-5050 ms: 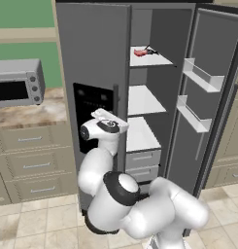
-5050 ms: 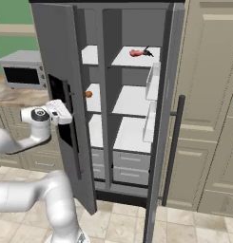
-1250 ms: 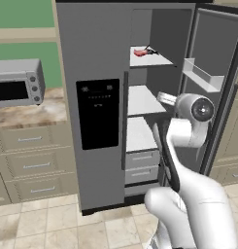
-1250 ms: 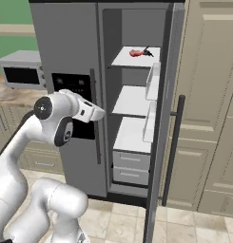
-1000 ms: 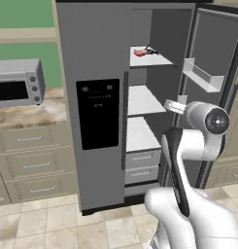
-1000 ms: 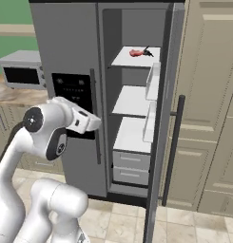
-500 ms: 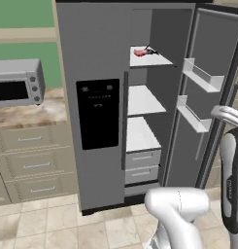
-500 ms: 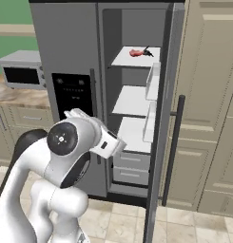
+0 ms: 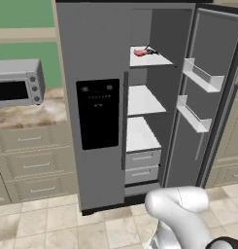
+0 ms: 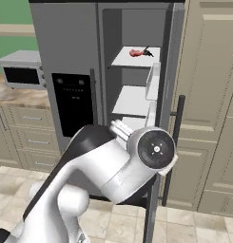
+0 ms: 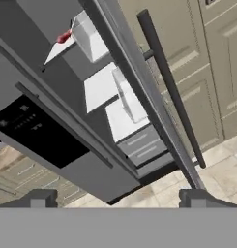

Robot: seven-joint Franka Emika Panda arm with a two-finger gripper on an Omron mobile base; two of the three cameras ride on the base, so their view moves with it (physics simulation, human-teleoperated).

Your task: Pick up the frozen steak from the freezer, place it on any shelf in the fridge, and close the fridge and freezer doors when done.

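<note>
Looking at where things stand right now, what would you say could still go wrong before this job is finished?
The plain fridge door stands wide open, so the job is unfinished. Its edge and bar handle lie close ahead of the gripper; a glancing push might slip off the handle, or swing the door outward instead of shut.

The frozen steak sits toward the back of the top shelf; a hard slam might jolt it.

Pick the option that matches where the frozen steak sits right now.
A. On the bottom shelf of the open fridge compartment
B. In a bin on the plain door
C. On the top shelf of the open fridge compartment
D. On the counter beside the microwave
C. The frozen steak lies on the top shelf of the open compartment, above the two lower white shelves; the dispenser door is shut.
</note>
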